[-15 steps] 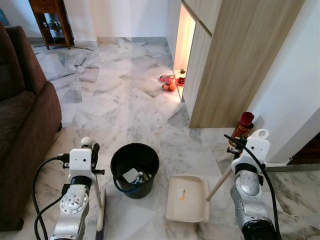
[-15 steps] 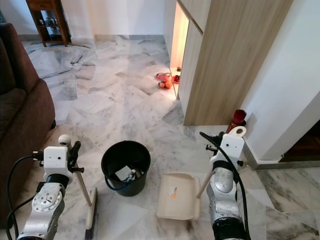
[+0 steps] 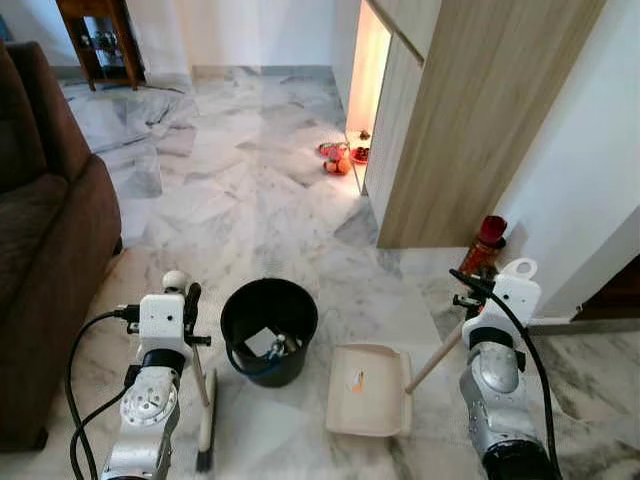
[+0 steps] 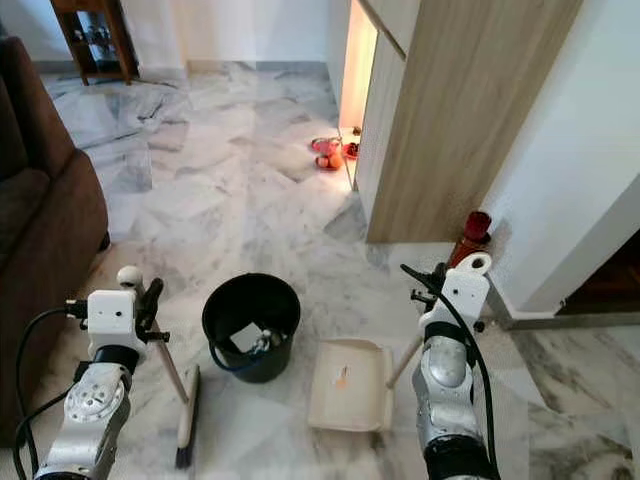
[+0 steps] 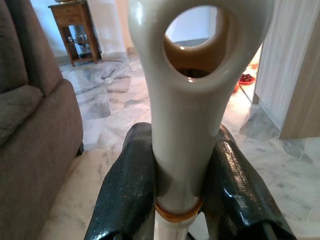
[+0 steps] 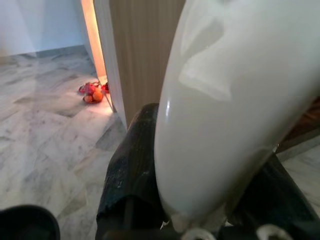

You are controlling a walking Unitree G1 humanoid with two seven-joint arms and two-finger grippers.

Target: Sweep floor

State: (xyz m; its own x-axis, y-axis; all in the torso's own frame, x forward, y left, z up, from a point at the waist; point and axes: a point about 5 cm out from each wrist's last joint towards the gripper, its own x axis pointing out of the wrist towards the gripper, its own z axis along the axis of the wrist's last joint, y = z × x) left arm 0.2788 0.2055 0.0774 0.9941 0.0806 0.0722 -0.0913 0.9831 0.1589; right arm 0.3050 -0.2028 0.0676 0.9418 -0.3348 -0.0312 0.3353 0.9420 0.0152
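My left gripper [image 3: 187, 318] is shut on the cream handle of a broom [image 3: 205, 420], whose dark bristles rest on the marble floor by my left side. In the left wrist view both black fingers [image 5: 125, 185] clamp the broom handle [image 5: 182, 115] below its hanging loop. My right gripper [image 3: 478, 293] is shut on the wooden handle [image 3: 432, 360] of a cream dustpan [image 3: 368, 404], which lies flat on the floor with an orange scrap in it. The right wrist view shows the handle's cream end cap [image 6: 225, 115] between the fingers [image 6: 130, 170].
A black bucket [image 3: 268, 331] holding some rubbish stands between broom and dustpan. A brown sofa [image 3: 40, 250] lines the left. A wooden cabinet [image 3: 470, 110] rises on the right, with a red bottle [image 3: 487, 243] by the wall and small red-orange items [image 3: 338, 158] near its lit gap. Open marble floor lies ahead.
The whole picture has shifted slightly, so the camera moved. The dustpan and the broom head sit a little differently on the floor; both grips are unchanged.
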